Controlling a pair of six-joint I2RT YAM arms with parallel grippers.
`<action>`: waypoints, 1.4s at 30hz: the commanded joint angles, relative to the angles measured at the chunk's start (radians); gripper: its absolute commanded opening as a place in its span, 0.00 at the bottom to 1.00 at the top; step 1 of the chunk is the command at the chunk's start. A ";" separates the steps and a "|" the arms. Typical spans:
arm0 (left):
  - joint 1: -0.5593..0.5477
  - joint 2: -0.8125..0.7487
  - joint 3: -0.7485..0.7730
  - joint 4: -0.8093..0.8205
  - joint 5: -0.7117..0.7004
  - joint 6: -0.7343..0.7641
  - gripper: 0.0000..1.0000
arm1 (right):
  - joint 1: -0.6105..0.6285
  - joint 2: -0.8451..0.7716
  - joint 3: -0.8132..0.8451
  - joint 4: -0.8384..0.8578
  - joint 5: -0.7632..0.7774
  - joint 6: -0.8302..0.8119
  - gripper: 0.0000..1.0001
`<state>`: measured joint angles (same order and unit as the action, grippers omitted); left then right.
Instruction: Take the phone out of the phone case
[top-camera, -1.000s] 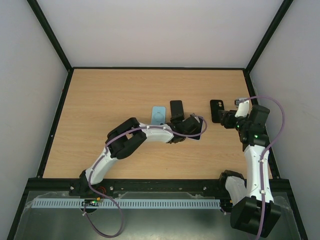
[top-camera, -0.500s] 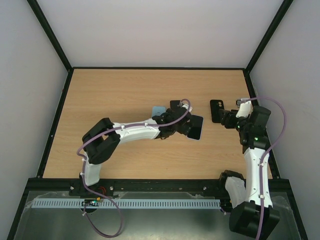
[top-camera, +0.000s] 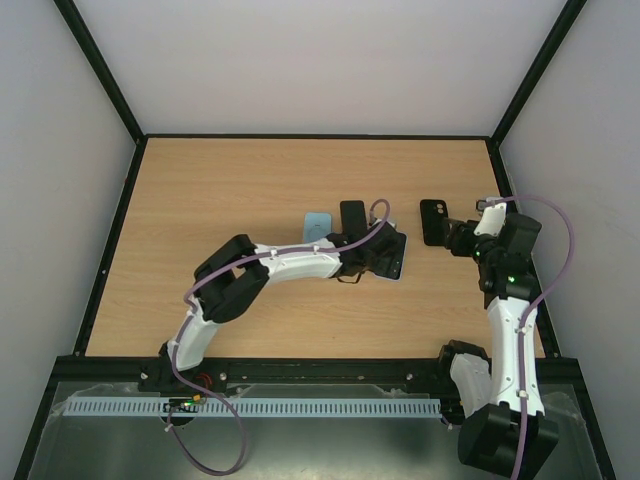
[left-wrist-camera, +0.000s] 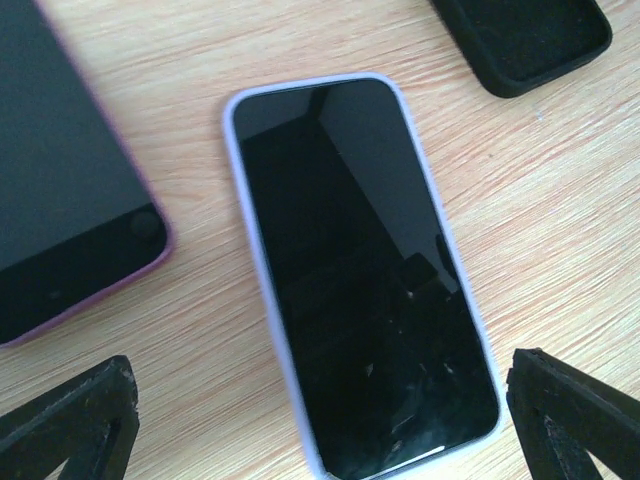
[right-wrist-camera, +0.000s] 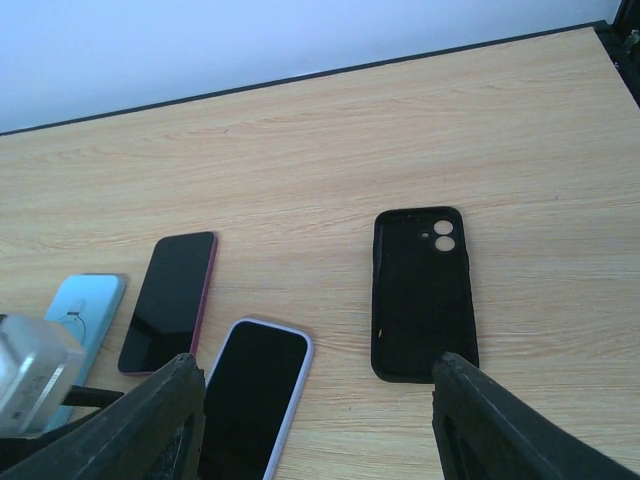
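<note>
The phone to be freed is seen lying flat and face up on the bench, wrapped in a pale lilac case whose rim shows all round the dark glass. It is judged to be a stiff, fairly light slab with a slippery, breakable screen, while the case is probably soft and springy. Hold would best be taken at a corner of the rim, which could be peeled back while the body is pinned by its long edges. The left pincer is poised directly above the phone, its fingers spread wide to either side of the near end and nothing pinched. Just beside it a second phone with a pinkish rim is laid, also face up, and a bare black case, camera holes showing, rests apart on the other side. The right pincer is held high above the bench, off to that black case's right side, spread apart with nothing between its fingers. Counted in all: two phones with screens up, one empty black case, and one pale blue item, which cannot be told as case or phone.
</note>
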<state>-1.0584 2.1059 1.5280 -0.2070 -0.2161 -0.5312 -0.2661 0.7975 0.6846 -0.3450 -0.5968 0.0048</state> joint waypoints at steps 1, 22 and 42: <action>-0.012 0.075 0.097 -0.062 0.040 -0.048 1.00 | 0.001 -0.022 -0.013 0.037 0.017 0.000 0.61; -0.085 0.339 0.418 -0.274 -0.132 -0.045 0.90 | 0.001 -0.047 -0.015 0.035 0.025 -0.012 0.61; -0.120 -0.228 -0.298 -0.216 0.044 0.078 0.71 | 0.001 -0.056 -0.010 0.032 0.024 -0.011 0.61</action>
<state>-1.1790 2.0216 1.3544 -0.3752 -0.2451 -0.4873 -0.2665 0.7620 0.6785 -0.3336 -0.5800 0.0036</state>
